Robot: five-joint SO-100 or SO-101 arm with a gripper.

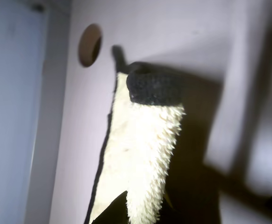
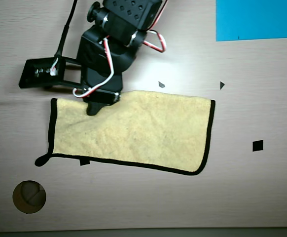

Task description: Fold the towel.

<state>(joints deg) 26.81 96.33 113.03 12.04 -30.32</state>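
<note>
- Looking down in the overhead view, the towel (image 2: 133, 133) lies spread on the table (image 2: 262, 197), long side running left to right, black edging on the left, bottom and right sides, and the little black loop (image 2: 41, 160) poking out at the lower-left corner.
- The fingers (image 2: 95, 104) sit at the towel's top edge, toward the left. From above I honestly can't tell if they're apart or together, the arm body covers them.
- The wrist view helps: the towel's black edging sits at the end of the fuzzy yellow cloth and a strip of towel runs away from it. Looks to me like the fingers are clamped on that top edge, though I don't see the pads clearly.
- Handling-wise I'd guess light, floppy and grippy terry. It won't slide out, but it will sag and drag rather than hold a shape.
- Best place to hold is an edge or corner, pinching through the full pile thickness. Carrying the top edge over to the bottom one seems like the natural fold.
- Other stuff around: a blue sheet (image 2: 257, 19) top right, a round hole (image 2: 29, 196) in the table lower left, a few black marks. All clear except one black mark touching the towel's bottom edge.
</note>
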